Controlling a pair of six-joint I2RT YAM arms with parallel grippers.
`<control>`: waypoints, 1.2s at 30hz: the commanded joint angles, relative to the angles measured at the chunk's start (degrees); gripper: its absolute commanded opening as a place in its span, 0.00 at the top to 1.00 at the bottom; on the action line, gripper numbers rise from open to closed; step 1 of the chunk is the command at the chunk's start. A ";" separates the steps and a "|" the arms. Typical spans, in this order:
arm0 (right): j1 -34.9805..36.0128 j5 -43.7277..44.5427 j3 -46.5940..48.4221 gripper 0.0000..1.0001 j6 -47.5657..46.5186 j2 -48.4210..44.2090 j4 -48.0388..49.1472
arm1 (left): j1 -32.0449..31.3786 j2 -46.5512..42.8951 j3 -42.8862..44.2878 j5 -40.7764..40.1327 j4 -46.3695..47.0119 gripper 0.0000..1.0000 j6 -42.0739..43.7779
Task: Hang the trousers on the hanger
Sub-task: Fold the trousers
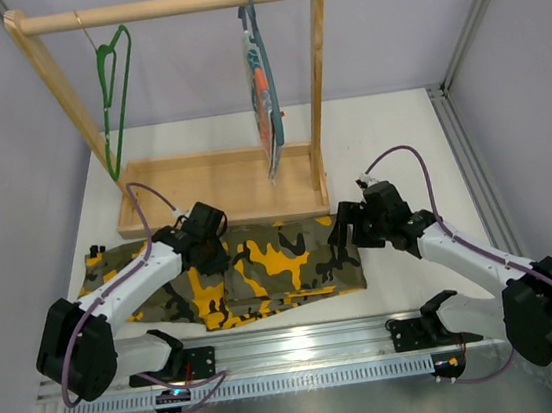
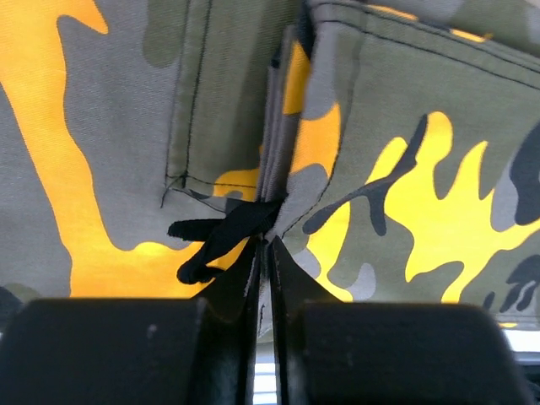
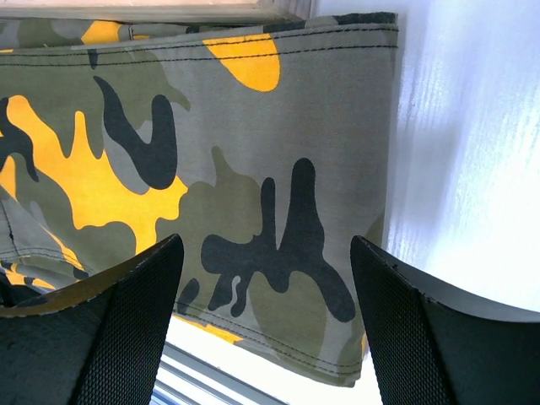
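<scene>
Top view, upper left: the hanger (image 1: 113,95), thin & green, hangs by its hook from the top bar of the wooden rack (image 1: 166,6). Upper centre, same bar: a grey-blue hanger (image 1: 255,28) carrying a striped cloth (image 1: 263,107).

Below that you have the trousers (image 1: 264,268) lying flat on the bench (image 1: 389,142), just in front of the rack base, running from centre-left to a bit right of centre.

Your left end effector (image 1: 209,258) is down on them at centre-left. In the left wrist view its fingers (image 2: 236,287) are pressed together, pinching a raised fold of camo fabric next to a black loop (image 2: 221,240) at mid-frame.

Your right end effector (image 1: 344,241) sits at the trousers' right edge. In the right wrist view its fingers (image 3: 126,321) are spread wide w/ the stitched hem & camo cloth showing between them, gripping nothing. White bench fills the right side of that frame.
</scene>
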 commanded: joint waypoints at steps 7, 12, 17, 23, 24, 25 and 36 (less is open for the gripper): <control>-0.36 -1.49 -1.74 0.18 -1.31 0.62 5.37 | 1.60 0.07 -6.33 1.66 6.58 0.53 1.10; -0.36 -1.22 -2.53 0.18 -1.14 0.70 6.07 | 1.60 -2.83 -11.43 9.20 14.84 0.46 -1.01; -0.36 -0.70 -3.41 0.18 -0.69 0.27 6.77 | 1.60 -1.70 -13.37 11.24 16.86 0.47 -1.63; -0.36 0.88 -2.80 0.18 -0.96 -0.97 5.54 | 1.60 -1.34 -12.59 10.46 16.44 0.81 -1.63; -0.53 1.23 -2.89 0.18 -0.70 -0.71 5.37 | 1.60 -1.34 -11.19 9.84 15.56 0.87 -1.37; -0.53 1.41 -2.71 0.18 -0.52 -0.53 5.37 | 1.60 -1.34 -10.30 8.79 13.29 0.94 -0.84; -1.23 3.61 -2.19 0.18 -0.08 -3.26 4.14 | 1.60 -6.78 2.44 1.14 -3.78 1.00 1.80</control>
